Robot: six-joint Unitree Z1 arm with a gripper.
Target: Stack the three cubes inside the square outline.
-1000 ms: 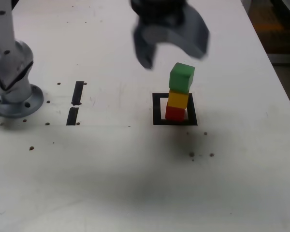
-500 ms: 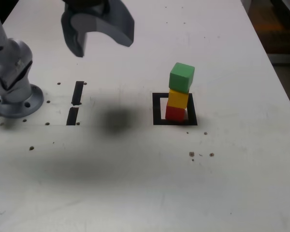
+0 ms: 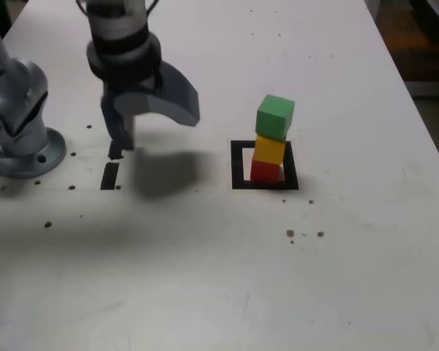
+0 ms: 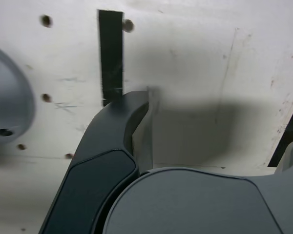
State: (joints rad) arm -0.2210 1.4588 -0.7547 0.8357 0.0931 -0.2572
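Observation:
In the exterior view the three cubes stand as one tower: the red cube at the bottom, the yellow cube on it, and the green cube on top, turned slightly. The tower rests inside the square outline, towards its right side. My gripper is well to the exterior view's left of the tower, low over the table, open and empty. In the wrist view the gripper shows one dark finger over bare white table. No cube appears in the wrist view.
Two short black tape strips lie by the gripper's left finger, one also seen as the tape strip in the wrist view. The arm's grey base stands at the exterior view's left. Small holes and dark specks dot the table.
The gripper, open throughout, swung from above the tower to the exterior view's left, then came down towards the table beside the tape strips. The tower has not moved.

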